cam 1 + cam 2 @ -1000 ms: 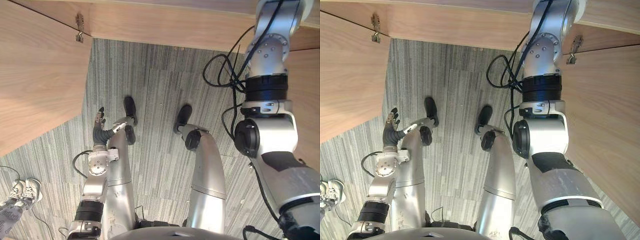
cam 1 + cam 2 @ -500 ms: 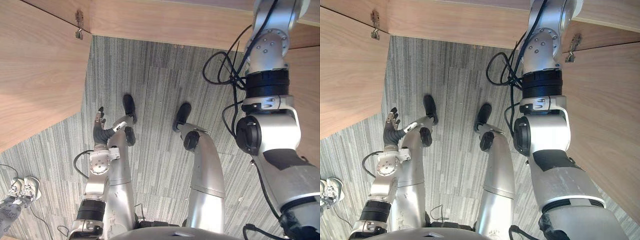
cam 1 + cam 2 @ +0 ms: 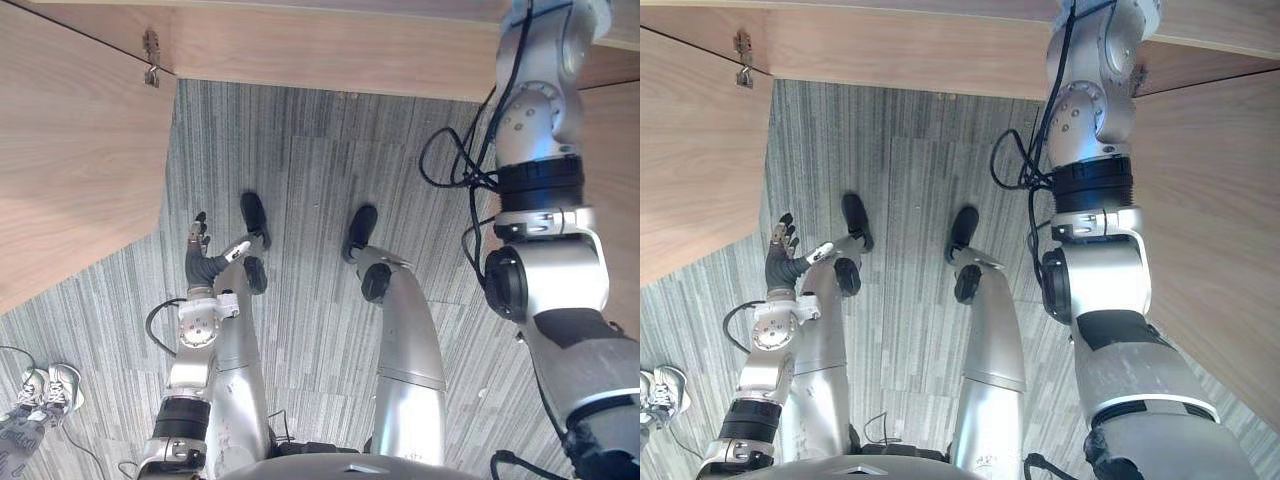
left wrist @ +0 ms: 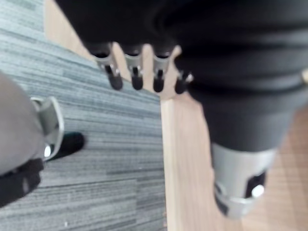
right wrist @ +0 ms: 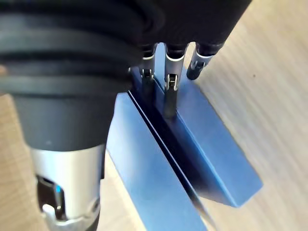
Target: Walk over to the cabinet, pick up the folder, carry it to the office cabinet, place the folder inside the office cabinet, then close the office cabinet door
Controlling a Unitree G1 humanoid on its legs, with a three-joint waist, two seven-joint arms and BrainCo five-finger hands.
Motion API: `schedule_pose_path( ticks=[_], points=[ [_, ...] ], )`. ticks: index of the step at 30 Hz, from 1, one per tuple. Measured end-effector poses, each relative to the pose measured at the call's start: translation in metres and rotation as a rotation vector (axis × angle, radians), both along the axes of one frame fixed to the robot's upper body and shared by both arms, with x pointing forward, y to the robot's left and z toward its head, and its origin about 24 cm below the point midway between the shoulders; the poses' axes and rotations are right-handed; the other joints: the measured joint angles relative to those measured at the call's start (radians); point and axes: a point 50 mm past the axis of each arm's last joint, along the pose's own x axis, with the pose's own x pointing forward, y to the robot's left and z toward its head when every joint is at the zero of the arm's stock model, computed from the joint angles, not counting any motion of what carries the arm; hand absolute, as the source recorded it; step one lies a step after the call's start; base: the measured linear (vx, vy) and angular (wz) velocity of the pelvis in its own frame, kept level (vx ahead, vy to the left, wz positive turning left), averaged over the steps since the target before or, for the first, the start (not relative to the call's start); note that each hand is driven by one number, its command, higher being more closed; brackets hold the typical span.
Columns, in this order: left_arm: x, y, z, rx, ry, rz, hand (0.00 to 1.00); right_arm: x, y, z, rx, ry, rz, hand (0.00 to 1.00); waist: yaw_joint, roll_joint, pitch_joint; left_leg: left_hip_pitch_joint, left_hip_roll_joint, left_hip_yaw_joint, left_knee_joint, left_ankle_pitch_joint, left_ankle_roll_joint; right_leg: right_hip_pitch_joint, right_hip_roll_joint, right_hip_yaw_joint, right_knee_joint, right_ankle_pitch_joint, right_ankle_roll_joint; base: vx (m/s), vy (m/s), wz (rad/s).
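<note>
— While right hand (image 5: 169,77) touches blue folder (image 5: 211,139), standing on wooden surface (image 5: 269,86), is it clamped?
— Cannot tell. Left hand (image 3: 198,240): nine o'clock, above carpet (image 3: 300,150), fingers apart, relaxed, holding nothing.

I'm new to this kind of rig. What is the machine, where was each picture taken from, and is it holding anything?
This is a humanoid robot with two arms that end in fingered hands. The two wide pictures come from a stereo camera in its head, looking down at grey carpet between open wooden cabinet doors. The left hand hangs at its side, relaxed and empty. The two close-ups come from cameras on the wrists. The right wrist's shows the right hand, its straight fingers touching a blue folder that lies on a wooden surface. Whether the folder is gripped cannot be told.
</note>
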Motion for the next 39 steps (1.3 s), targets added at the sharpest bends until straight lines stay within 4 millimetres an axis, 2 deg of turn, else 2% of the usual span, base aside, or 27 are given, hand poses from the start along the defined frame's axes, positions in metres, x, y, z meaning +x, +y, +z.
schedule_pose_path(
  ticks=[3, 6, 11, 16, 20, 26, 34, 37, 39],
  points=[
    [0.003, -0.001, 0.004, 0.001, -0.011, -0.002, 0.00, 0.000, -0.004, -0.010, -0.041, 0.020, -0.011, 0.00, -0.007, 0.000, 0.000, 0.013, 0.001, 0.002, -0.004, 0.001, 0.002, 0.016, 0.003, 0.000, -0.012, 0.006, 0.000, 0.00, 0.000, 0.00],
    [0.003, 0.003, 0.005, 0.002, -0.014, 0.008, 0.00, 0.002, -0.009, -0.019, -0.156, 0.050, -0.040, 0.00, -0.017, -0.003, -0.002, 0.029, 0.007, 0.010, -0.019, 0.002, 0.003, 0.034, 0.014, 0.002, -0.045, 0.015, 0.012, -0.01, -0.022, -0.10],
    [0.012, 0.009, 0.014, 0.028, -0.034, 0.009, 0.00, 0.001, -0.016, -0.016, -0.261, 0.062, -0.052, 0.00, -0.025, -0.004, -0.002, 0.040, 0.010, 0.025, -0.033, 0.007, 0.012, 0.043, 0.019, 0.006, -0.071, 0.040, 0.007, 0.00, -0.007, -0.06],
    [0.019, 0.014, 0.021, 0.063, -0.046, -0.004, 0.00, 0.003, -0.007, -0.016, -0.482, 0.087, -0.067, 0.00, -0.038, -0.014, -0.009, 0.064, 0.011, 0.038, -0.053, 0.001, 0.025, 0.071, 0.020, 0.005, -0.105, 0.044, 0.023, 0.00, -0.019, -0.05],
    [0.032, 0.016, 0.028, 0.071, -0.044, -0.008, 0.00, 0.003, 0.001, -0.013, -0.672, 0.107, -0.172, 0.00, -0.044, -0.014, -0.009, 0.066, 0.013, 0.054, -0.066, 0.008, 0.027, 0.078, 0.021, 0.004, -0.136, 0.072, 0.022, 0.02, -0.006, -0.04],
    [0.052, 0.016, 0.048, 0.055, -0.081, -0.008, 0.00, 0.003, 0.004, -0.003, -0.839, 0.128, -0.374, 0.00, -0.051, -0.014, -0.009, 0.078, 0.015, 0.074, -0.070, 0.004, 0.034, 0.090, 0.022, 0.014, -0.165, 0.086, 0.030, 0.01, -0.009, -0.05],
    [0.065, 0.017, 0.069, 0.044, -0.125, 0.003, 0.00, 0.004, -0.003, -0.004, -0.813, 0.161, -0.502, 0.00, -0.060, -0.014, -0.009, 0.084, 0.016, 0.083, -0.085, 0.007, 0.041, 0.101, 0.028, 0.018, -0.195, 0.107, 0.036, 0.00, -0.015, -0.03],
    [0.064, 0.019, 0.067, 0.042, -0.119, 0.008, 0.00, -0.003, -0.010, -0.011, -0.804, 0.151, -0.561, 0.00, -0.056, -0.014, -0.009, 0.088, 0.016, 0.083, -0.087, 0.007, 0.041, 0.104, 0.028, 0.018, -0.196, 0.106, 0.036, 0.00, -0.023, 0.00],
    [0.062, 0.023, 0.066, 0.035, -0.118, 0.026, 0.00, -0.013, -0.022, -0.025, -0.736, 0.138, -0.602, 0.00, -0.057, -0.014, -0.009, 0.088, 0.016, 0.080, -0.088, 0.006, 0.040, 0.105, 0.030, 0.017, -0.199, 0.105, 0.037, 0.00, -0.032, 0.00]
  ],
)
